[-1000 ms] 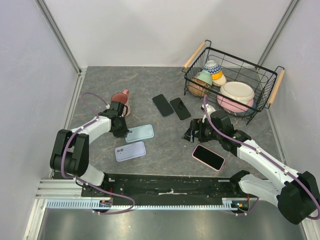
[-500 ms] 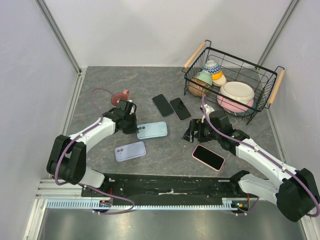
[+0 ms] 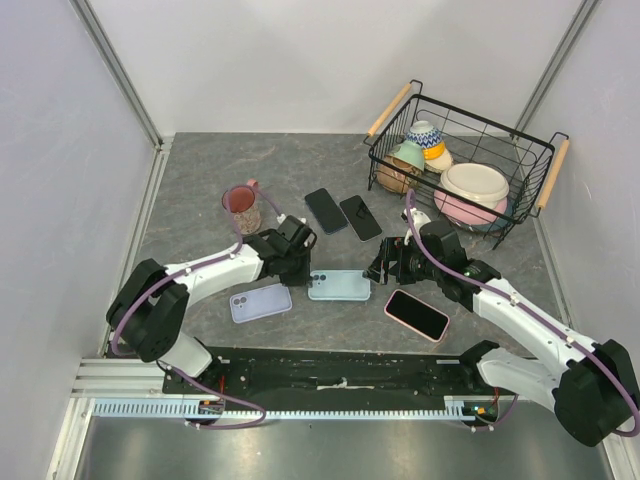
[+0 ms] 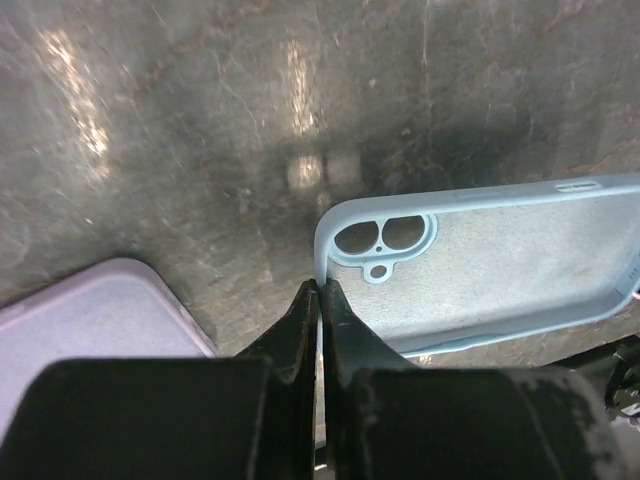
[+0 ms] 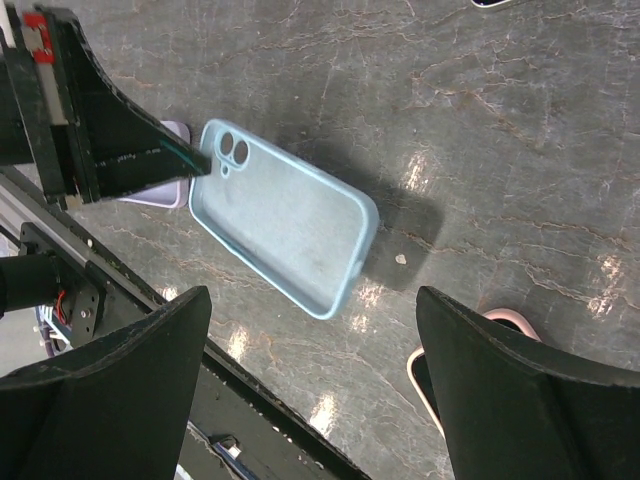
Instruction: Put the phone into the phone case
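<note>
A light blue phone case (image 3: 338,285) is held open side up just above the table's front middle; it also shows in the left wrist view (image 4: 480,265) and the right wrist view (image 5: 285,230). My left gripper (image 3: 303,262) is shut on the case's camera-end rim, with the gripper (image 4: 320,290) seen pinching the edge. My right gripper (image 3: 385,265) is open and empty, just right of the case. A phone with a pink rim (image 3: 417,314), screen up, lies to the right front; a corner of it shows in the right wrist view (image 5: 425,375).
A lilac phone or case (image 3: 261,302) lies at the left front. Two dark phones (image 3: 326,210) (image 3: 360,217) lie mid-table. A pink cup (image 3: 241,207) stands at the left. A wire basket (image 3: 530,190) with bowls stands at the back right.
My left gripper has lifted the light blue case and carried it to the right and nearer the front, close to my right gripper. The right arm has hardly moved.
</note>
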